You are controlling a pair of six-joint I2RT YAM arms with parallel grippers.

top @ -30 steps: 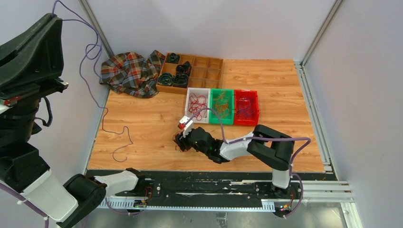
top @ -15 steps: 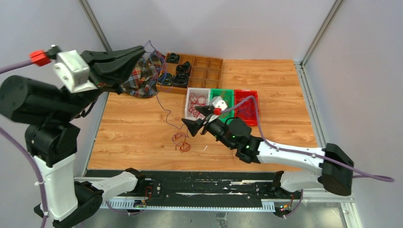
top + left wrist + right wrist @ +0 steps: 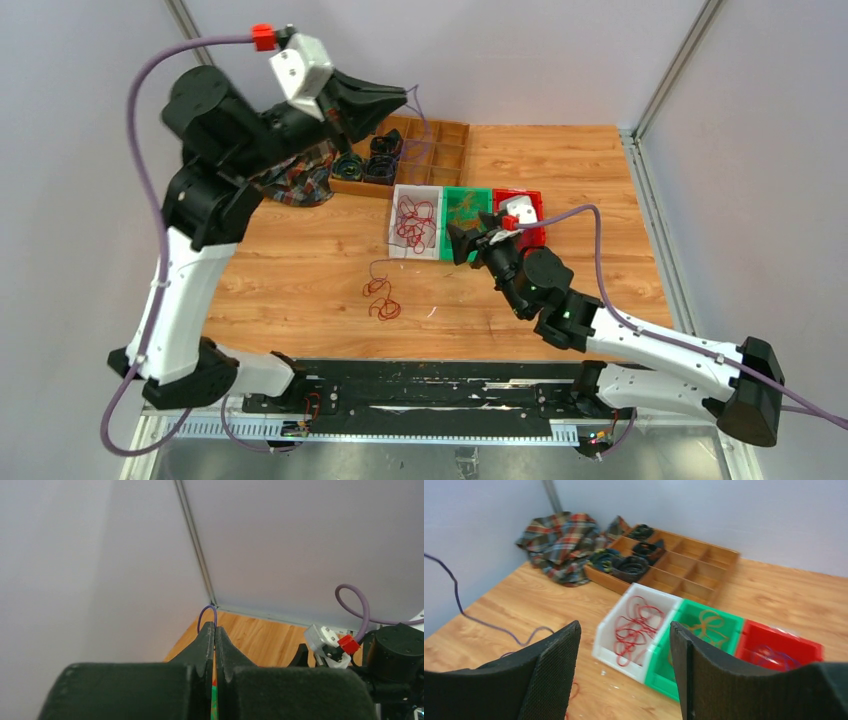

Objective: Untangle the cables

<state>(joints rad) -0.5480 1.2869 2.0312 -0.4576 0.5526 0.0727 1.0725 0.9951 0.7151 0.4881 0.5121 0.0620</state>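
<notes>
The left gripper (image 3: 215,630) is seen pressed shut on a thin purple cable (image 3: 207,606), a small loop of which stands up from between the fingertips. It is raised high over the far left part of the table (image 3: 280,290), above the wooden tray (image 3: 445,150). From this grip the purple cable is let down to the table top, where its lower end lies near a loose knot of red cable (image 3: 383,300); whether the two are caught in each other cannot be told. The right gripper (image 3: 624,629) is held with its fingers spread apart and nothing between them, above the near edge of the green bin (image 3: 659,672). Three bins are set side by side: red cables (image 3: 636,625) are gathered in the white bin (image 3: 606,635), orange-tan cables (image 3: 709,625) in the green one, and purple cables (image 3: 769,655) in the red bin (image 3: 789,637). Behind them, black coils (image 3: 629,565) are kept in the left compartments of the wooden tray, and a plaid cloth (image 3: 561,545) is crumpled at the tray's left end.
</notes>
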